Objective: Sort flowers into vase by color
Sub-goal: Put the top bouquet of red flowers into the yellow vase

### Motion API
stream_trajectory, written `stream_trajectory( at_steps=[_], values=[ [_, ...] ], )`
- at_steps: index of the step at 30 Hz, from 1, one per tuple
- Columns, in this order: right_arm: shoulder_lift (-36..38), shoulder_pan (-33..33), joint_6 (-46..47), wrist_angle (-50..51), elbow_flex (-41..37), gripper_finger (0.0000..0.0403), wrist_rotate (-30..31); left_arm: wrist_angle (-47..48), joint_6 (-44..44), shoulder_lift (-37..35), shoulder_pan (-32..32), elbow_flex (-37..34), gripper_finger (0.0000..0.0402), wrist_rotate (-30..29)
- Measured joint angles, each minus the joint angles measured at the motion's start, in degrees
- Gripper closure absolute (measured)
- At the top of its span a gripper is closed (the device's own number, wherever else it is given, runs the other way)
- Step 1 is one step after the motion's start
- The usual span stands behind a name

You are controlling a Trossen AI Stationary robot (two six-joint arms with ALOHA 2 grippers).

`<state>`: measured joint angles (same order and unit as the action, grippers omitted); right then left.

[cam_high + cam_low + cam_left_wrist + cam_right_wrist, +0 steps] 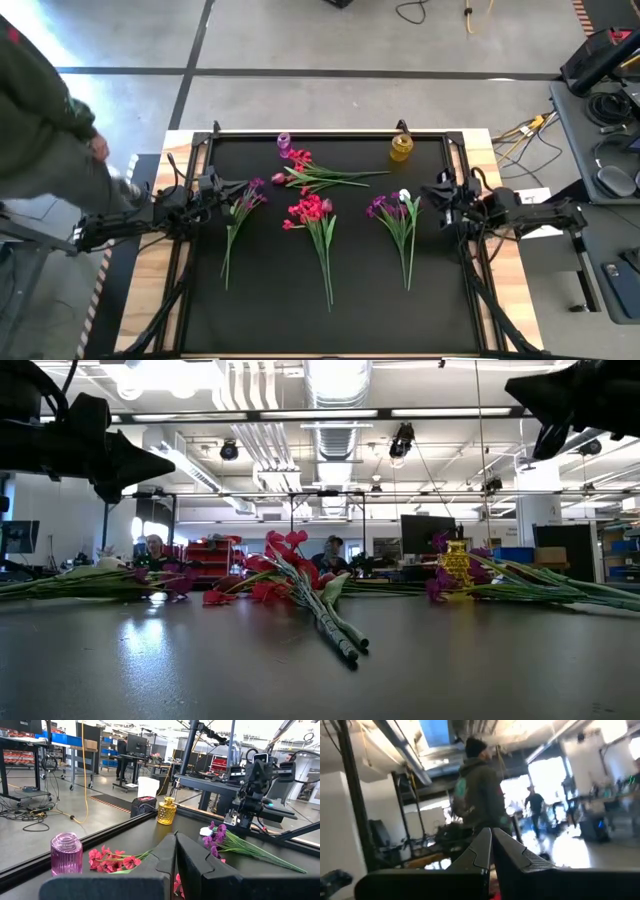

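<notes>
Four flower bunches lie flat on the black mat (270,310). A purple bunch (246,198) lies at the left. A red/pink bunch (309,210) lies in the middle. A pink bunch (301,163) lies near the far edge, stems toward the right. A purple bunch with a white bud (395,207) lies at the right. A purple glass vase (285,145) and a yellow glass vase (401,147) stand at the far edge. My left gripper (243,187) is shut and empty, raised above the left bunch. My right gripper (426,192) is shut and empty, raised beside the right bunch.
A person in a dark top (40,110) stands off the table's far left corner and also shows in the right wrist view (480,790). A black frame rail (330,132) runs round the mat. Bare mat lies toward the near edge.
</notes>
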<state>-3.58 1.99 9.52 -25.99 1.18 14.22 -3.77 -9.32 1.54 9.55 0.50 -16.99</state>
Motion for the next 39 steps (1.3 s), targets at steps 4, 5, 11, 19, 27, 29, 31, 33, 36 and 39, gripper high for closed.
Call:
stream_trajectory(
  at_steps=[4, 5, 11, 19, 27, 29, 31, 33, 36, 39],
  values=[
    [-5.7, 0.0, 1.1, 0.1, 3.2, 0.0374, 0.8, 0.0, 0.0, 0.0, 0.0, 0.0, 0.0402, 0.0],
    [-8.0, 0.0, 1.1, 0.4, 4.4, 0.0366, 0.8, 0.0, 0.0, 0.0, 0.0, 0.0, 0.0402, 0.0],
    [-27.2, 0.0, -0.4, 5.0, 14.1, 0.0303, 2.3, 0.0, 0.0, 0.0, 0.0, 0.0, 0.0402, 0.0],
    [-55.0, -6.3, -1.3, 22.8, 36.6, 0.0254, 3.7, 0.0, 0.0, 0.0, 0.0, 0.0, 0.0402, 0.0],
    [-73.3, -17.7, -8.6, 42.6, 56.4, 0.0294, -17.5, 0.0, 0.0, 0.0, 0.0, 0.0, 0.0402, 0.0],
    [-76.8, -20.4, -10.5, 46.5, 60.7, 0.0311, -18.7, 0.0, 0.0, 0.0, 0.0, 0.0, 0.0402, 0.0],
    [-81.3, -22.7, -11.5, 50.7, 64.9, 0.0329, -18.7, 0.0, 0.0, 0.0, 0.0, 0.0, 0.0402, 0.0],
    [-86.2, -24.3, -12.9, 54.1, 69.0, 0.0345, -18.8, 0.0, 0.0, 0.0, 0.0, 0.0, 0.0402, 0.0],
    [-92.7, -25.6, -18.4, 60.9, 75.9, 0.0357, -19.2, 0.0, 0.0, 0.0, 0.0, 0.0, 0.0402, 0.0],
    [-99.3, -26.6, -22.8, 69.0, 82.7, 0.0356, -19.4, 0.0, 0.0, 0.0, 0.0, 0.0, 0.0402, 0.0]
  ],
)
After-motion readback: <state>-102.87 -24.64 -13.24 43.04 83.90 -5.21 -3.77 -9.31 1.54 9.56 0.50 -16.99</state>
